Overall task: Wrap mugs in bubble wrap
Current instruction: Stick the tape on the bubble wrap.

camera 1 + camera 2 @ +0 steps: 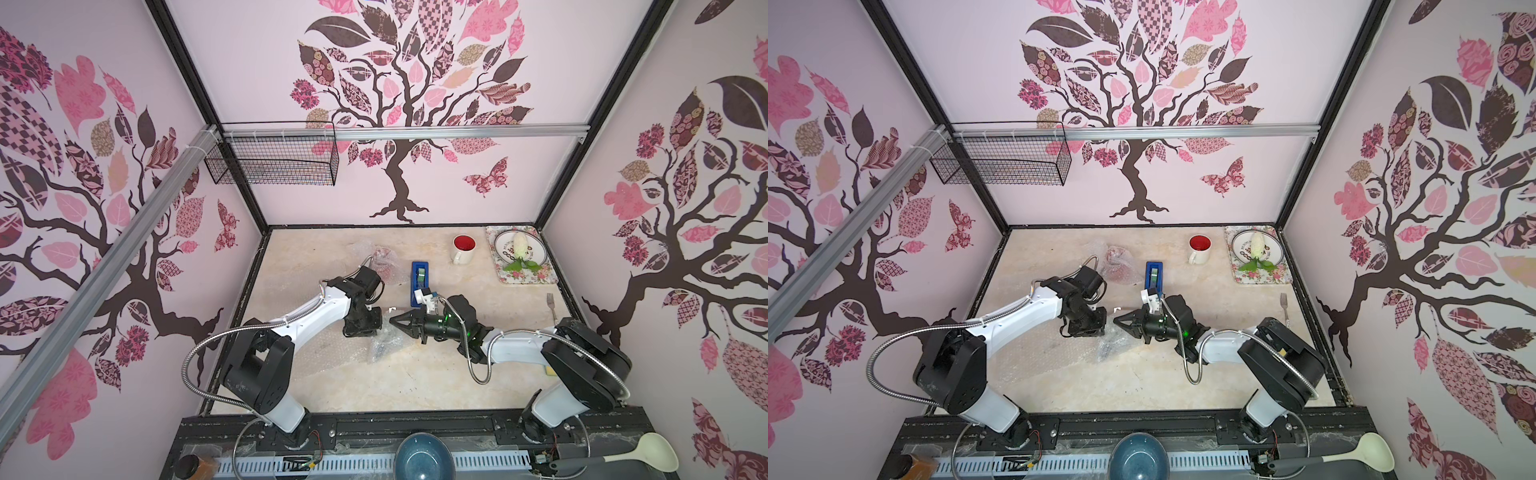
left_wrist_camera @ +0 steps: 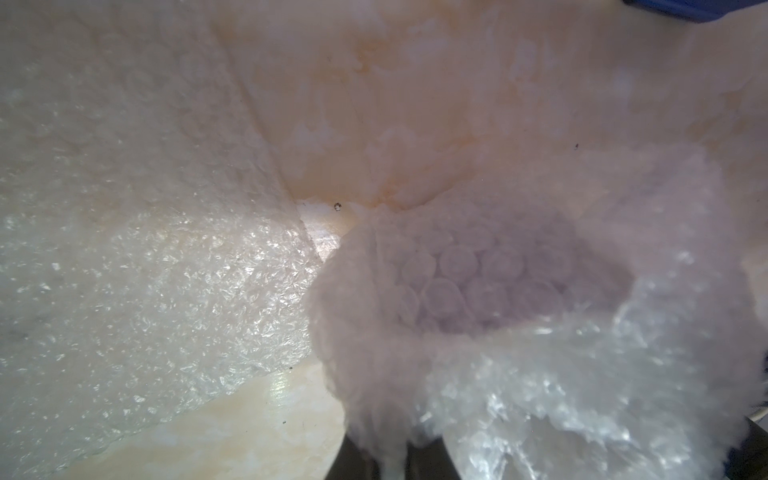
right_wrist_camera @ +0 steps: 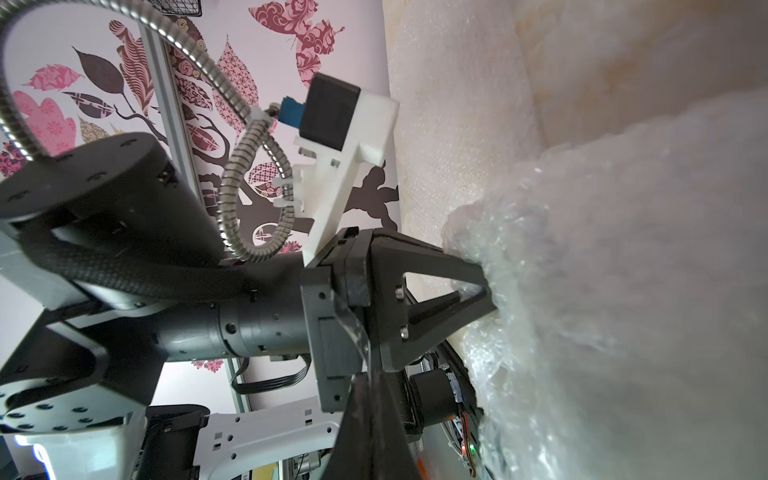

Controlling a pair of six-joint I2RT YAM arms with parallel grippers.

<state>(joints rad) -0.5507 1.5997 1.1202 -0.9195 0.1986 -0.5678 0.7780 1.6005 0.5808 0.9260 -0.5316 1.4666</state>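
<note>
The lavender mug (image 2: 498,282) shows only as a dim purple shape inside a crumpled bundle of bubble wrap (image 1: 384,345) at mid-table. My left gripper (image 2: 392,461) points down and is shut on a gathered fold of that wrap. My right gripper (image 1: 391,322) comes in from the right, level with the bundle. It is shut on a thin clear strip that looks like tape (image 3: 353,332). A second sheet of bubble wrap (image 1: 324,353) lies flat to the left. The red mug (image 1: 382,259) sits wrapped at the back. The white mug (image 1: 464,248) stands bare.
A blue tape dispenser (image 1: 419,276) lies just behind the right wrist. A floral tray (image 1: 548,276) with a plate sits at the back right, and a fork (image 1: 552,307) lies near the right wall. A blue bowl (image 1: 424,457) and a ladle (image 1: 648,455) rest on the front rail.
</note>
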